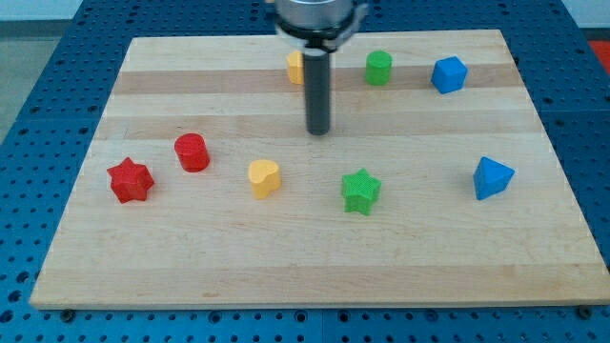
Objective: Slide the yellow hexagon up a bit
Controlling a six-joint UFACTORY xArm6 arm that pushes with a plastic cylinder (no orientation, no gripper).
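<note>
My tip (318, 131) is just below the yellow hexagon (295, 67).
The hexagon sits at 11 o'clock from it, partly hidden; this rod has no fingers.

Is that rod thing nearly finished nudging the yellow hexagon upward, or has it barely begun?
Hard to call anything done: the yellow hexagon already sits near the board's top edge, half hidden behind the rod. In hand: my tip rests just below it, slightly to the view's right, apparently not touching. Left: bringing the tip under the hexagon and pushing it up a little.
</note>
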